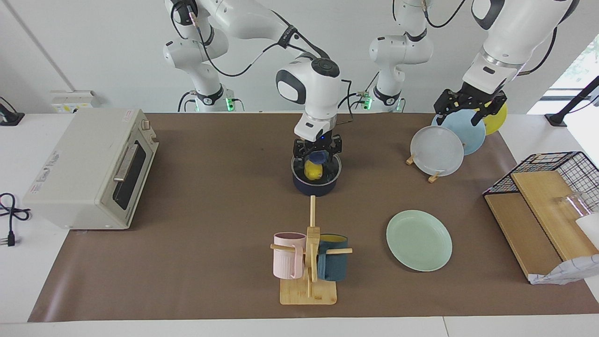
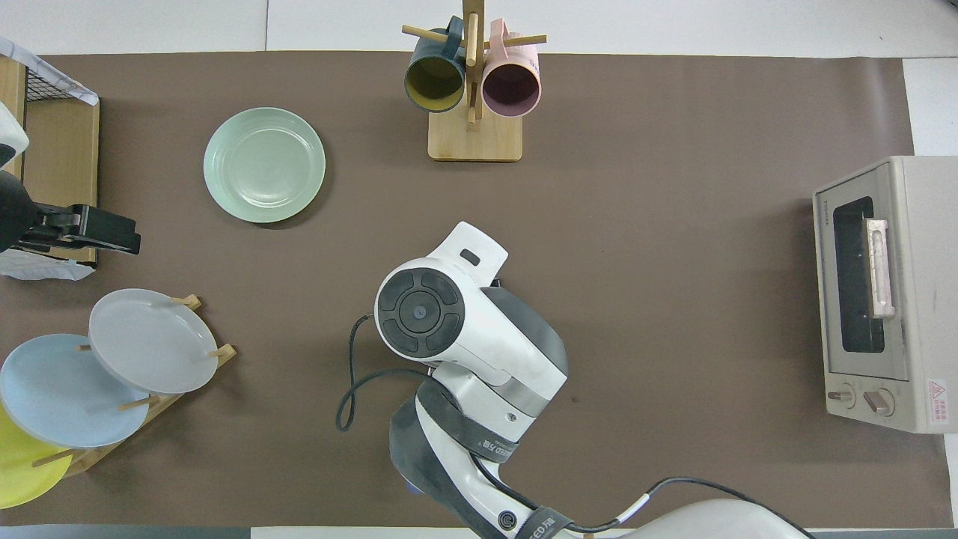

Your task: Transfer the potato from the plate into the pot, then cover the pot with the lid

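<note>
The right claw (image 1: 317, 150) hangs just over the round glass lid with its blue knob (image 1: 320, 156), which rests on the small navy saucepan (image 1: 316, 186) holding the lumpy yellow potato (image 1: 312, 171), its fingers parted, while the open left claw (image 1: 469, 104) waits above the upright plates.

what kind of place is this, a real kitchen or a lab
Most likely a robot lab staged as a kitchen: two arms bolted at a paper-covered table, with a toaster oven, a mug stand and racked plates laid out as props.
</note>
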`<control>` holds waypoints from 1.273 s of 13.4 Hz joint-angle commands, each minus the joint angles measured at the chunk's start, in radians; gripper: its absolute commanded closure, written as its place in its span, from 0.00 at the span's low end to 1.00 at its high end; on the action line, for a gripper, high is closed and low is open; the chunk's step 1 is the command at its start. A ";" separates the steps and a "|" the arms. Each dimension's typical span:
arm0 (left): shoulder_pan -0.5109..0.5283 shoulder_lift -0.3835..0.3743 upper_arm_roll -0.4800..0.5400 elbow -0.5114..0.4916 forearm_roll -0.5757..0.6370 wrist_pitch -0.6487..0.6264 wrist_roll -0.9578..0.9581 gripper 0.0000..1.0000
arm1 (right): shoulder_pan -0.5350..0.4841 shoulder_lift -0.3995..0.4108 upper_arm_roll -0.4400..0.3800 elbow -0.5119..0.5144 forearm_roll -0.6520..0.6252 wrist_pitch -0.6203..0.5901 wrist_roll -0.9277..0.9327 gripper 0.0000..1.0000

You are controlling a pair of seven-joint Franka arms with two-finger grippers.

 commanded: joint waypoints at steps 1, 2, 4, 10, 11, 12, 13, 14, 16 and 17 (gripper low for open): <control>-0.014 -0.018 0.007 -0.027 0.011 0.020 -0.007 0.00 | -0.038 -0.009 0.010 0.028 -0.024 -0.014 0.013 0.00; -0.014 -0.018 0.007 -0.027 0.011 0.020 -0.007 0.00 | -0.046 -0.011 0.010 0.067 -0.024 -0.057 0.013 0.00; -0.013 -0.018 0.007 -0.027 0.011 0.020 -0.005 0.00 | -0.083 -0.011 0.010 0.156 -0.015 -0.161 -0.025 0.00; -0.014 -0.018 0.007 -0.027 0.011 0.020 -0.007 0.00 | -0.277 -0.023 0.009 0.435 0.066 -0.540 -0.301 0.00; -0.014 -0.018 0.007 -0.027 0.011 0.020 -0.007 0.00 | -0.329 -0.060 0.009 0.442 0.079 -0.577 -0.356 0.00; -0.017 -0.018 0.007 -0.025 0.011 0.020 -0.008 0.00 | -0.362 -0.093 0.007 0.439 0.080 -0.599 -0.393 0.00; -0.028 -0.018 0.007 -0.025 0.011 0.020 -0.010 0.00 | -0.394 -0.119 0.006 0.439 0.080 -0.642 -0.432 0.00; -0.028 -0.018 0.007 -0.027 0.011 0.020 -0.010 0.00 | -0.426 -0.132 0.004 0.439 0.082 -0.678 -0.477 0.00; -0.028 -0.020 0.007 -0.028 0.011 0.017 -0.008 0.00 | -0.480 -0.144 0.004 0.425 0.089 -0.720 -0.527 0.00; -0.027 -0.018 0.007 -0.030 0.011 0.015 -0.010 0.00 | -0.497 -0.150 0.004 0.424 0.103 -0.735 -0.529 0.00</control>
